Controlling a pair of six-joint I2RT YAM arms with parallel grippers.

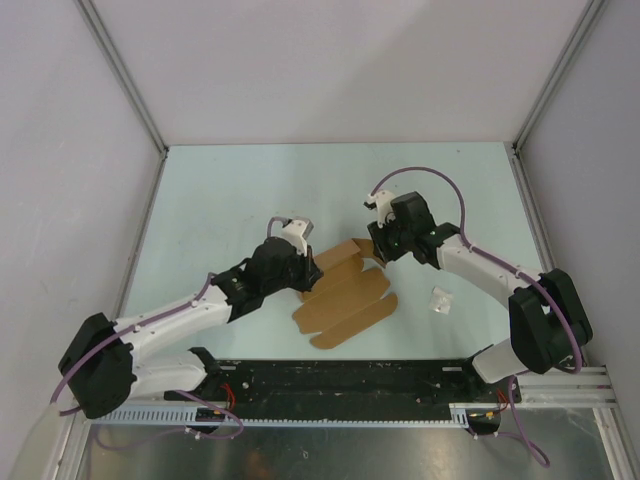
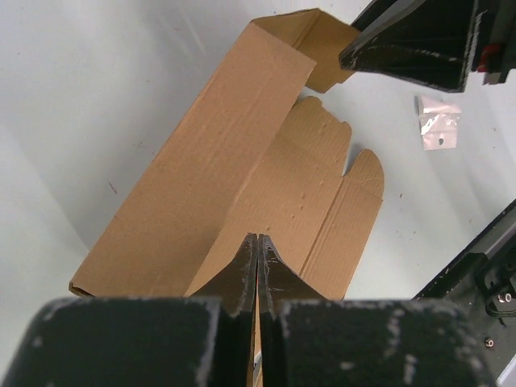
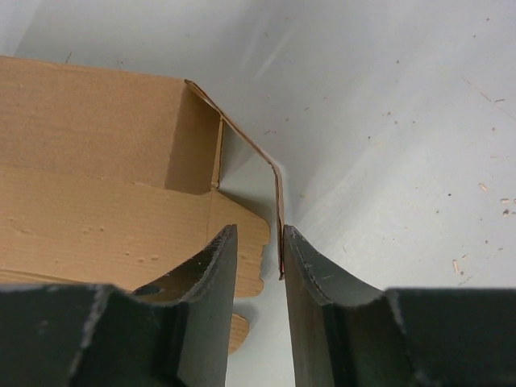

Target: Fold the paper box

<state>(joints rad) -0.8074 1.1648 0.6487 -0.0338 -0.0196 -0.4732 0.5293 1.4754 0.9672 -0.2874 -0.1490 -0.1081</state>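
Note:
The paper box [image 1: 345, 290] is brown kraft cardboard, partly folded, in the middle of the table. One long panel [image 2: 218, 161] stands raised, and the rounded tab flaps [image 2: 355, 193] lie flat toward the near side. My left gripper [image 1: 305, 265] is at the box's left end. In the left wrist view it [image 2: 258, 238] is shut with nothing between its fingertips. My right gripper [image 1: 378, 250] is at the far right end. In the right wrist view it [image 3: 258, 230] is open, and a thin end flap [image 3: 278, 201] stands upright against its right finger's inner face.
A small white wad of paper [image 1: 440, 300] lies on the table right of the box, also in the left wrist view [image 2: 439, 125]. A black rail [image 1: 340, 380] runs along the near edge. White walls enclose the pale table [image 1: 250, 190] on three sides.

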